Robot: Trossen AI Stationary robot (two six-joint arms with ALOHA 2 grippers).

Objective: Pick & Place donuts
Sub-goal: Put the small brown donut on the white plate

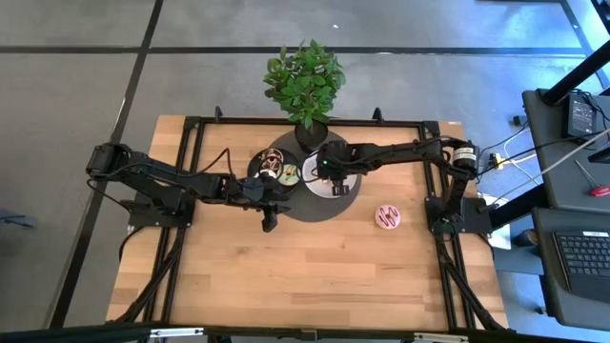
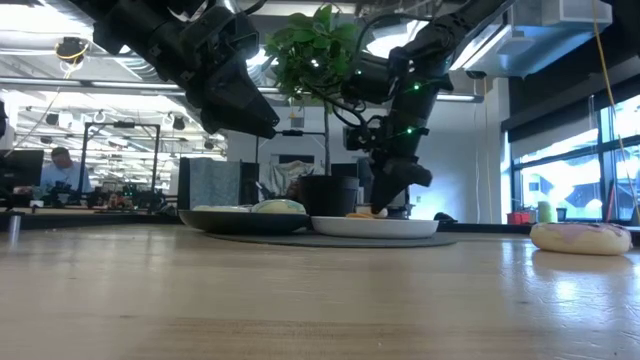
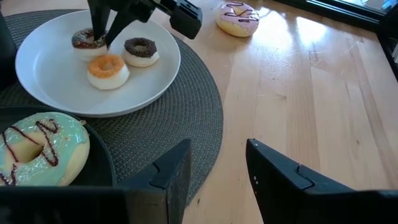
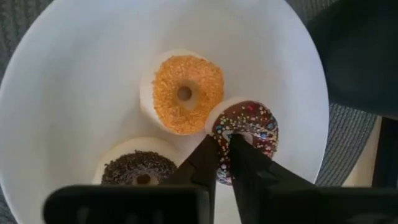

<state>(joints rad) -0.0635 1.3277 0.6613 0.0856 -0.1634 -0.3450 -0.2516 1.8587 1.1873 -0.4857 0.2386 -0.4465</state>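
Sprinkled donut [image 4: 249,134] flat, hole up, between right pincer [image 4: 225,149] tips.

An open-plan lab or office is showing; a person [image 2: 62,165] is sitting among desks; a keyboard [image 1: 583,259] is lying beside the rig.

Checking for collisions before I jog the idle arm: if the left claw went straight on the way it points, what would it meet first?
Probably the bare wooden table just past the grey round mat; the pink donut lies further off, slightly aside. Depth is uncertain.
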